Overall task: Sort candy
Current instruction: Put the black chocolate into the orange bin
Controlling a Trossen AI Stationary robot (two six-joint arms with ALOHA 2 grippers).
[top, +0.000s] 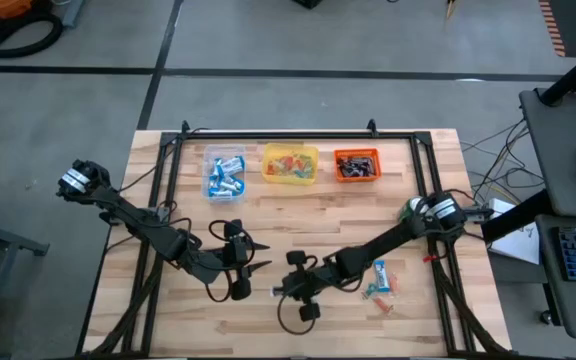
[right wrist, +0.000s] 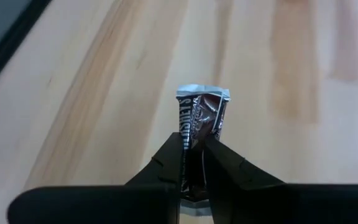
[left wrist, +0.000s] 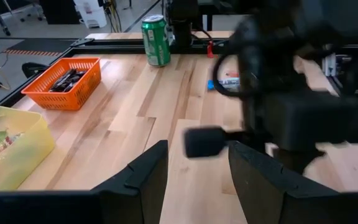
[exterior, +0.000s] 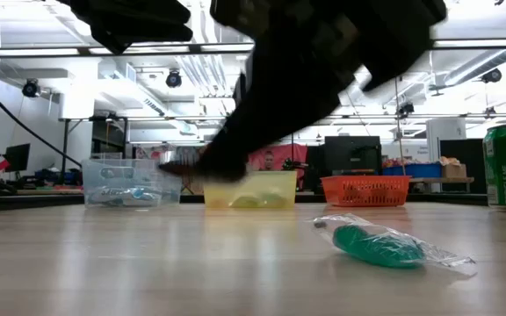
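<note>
The right gripper pinches a brown candy, hiding its bottom half. The left gripper waits, fingers apart.

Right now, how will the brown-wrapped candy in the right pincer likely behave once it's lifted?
The dark brown candy looks small, so probably light. The right pincer pinches it around its middle, and its crimped foil end sticks out free, so that end may flex. The glossy wrapper could let it slip or pivot between the fingers.
</note>
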